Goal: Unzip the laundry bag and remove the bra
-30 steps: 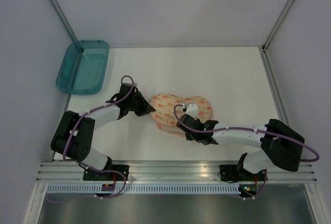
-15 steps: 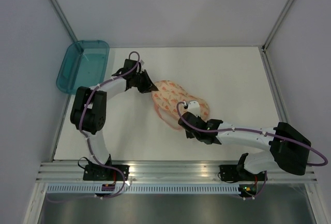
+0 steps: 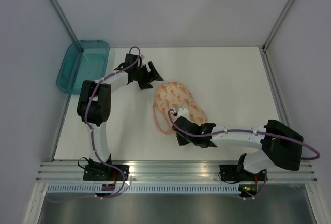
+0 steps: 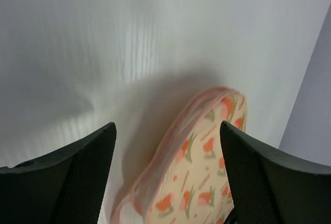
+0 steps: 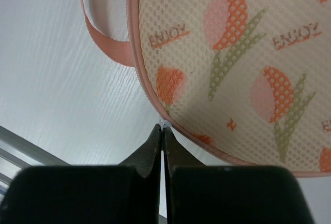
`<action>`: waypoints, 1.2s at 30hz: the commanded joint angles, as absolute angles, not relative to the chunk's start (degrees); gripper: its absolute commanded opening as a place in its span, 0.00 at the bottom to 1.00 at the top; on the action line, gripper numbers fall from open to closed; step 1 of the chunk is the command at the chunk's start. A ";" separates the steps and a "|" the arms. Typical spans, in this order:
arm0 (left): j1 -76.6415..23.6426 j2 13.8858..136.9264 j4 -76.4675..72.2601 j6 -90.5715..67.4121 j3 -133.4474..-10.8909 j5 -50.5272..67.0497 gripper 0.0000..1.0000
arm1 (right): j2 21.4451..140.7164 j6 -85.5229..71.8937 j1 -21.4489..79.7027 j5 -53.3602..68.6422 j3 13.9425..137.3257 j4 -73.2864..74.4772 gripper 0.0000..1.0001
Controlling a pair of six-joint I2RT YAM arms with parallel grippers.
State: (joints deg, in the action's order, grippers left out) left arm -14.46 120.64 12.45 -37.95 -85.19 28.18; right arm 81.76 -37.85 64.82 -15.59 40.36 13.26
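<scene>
L pincer [image 3: 154, 77] now sprung wide off laundry bag [image 3: 178, 99], R pincer [image 5: 162, 131] closed tight — nipping zip pull [image 5: 164, 124]

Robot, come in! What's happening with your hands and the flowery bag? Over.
Left gripper open, beside the bag. Right gripper shut on the zip pull. No bra visible. Nothing in the way.

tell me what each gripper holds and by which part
The right gripper pinches the laundry bag by the white tab on its zipper edge, probably the pull. The left gripper is open, holding nothing.
</scene>
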 commanded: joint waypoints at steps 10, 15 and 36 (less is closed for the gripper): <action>-19.77 87.73 -4.38 -52.01 -39.75 26.63 0.88 | 86.12 -33.22 64.78 -5.10 45.88 -1.84 0.01; -25.22 82.53 -11.77 -58.96 -31.92 28.74 0.88 | 88.24 -32.52 64.77 -4.04 47.55 -2.81 0.00; -29.98 87.27 -8.98 -56.78 -38.22 22.94 0.02 | 86.22 -34.63 64.51 -3.52 42.72 0.52 0.01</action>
State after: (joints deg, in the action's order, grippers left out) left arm -31.20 86.43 -9.72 -60.03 -33.41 25.41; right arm 87.92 -33.41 64.23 -5.21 44.42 -0.43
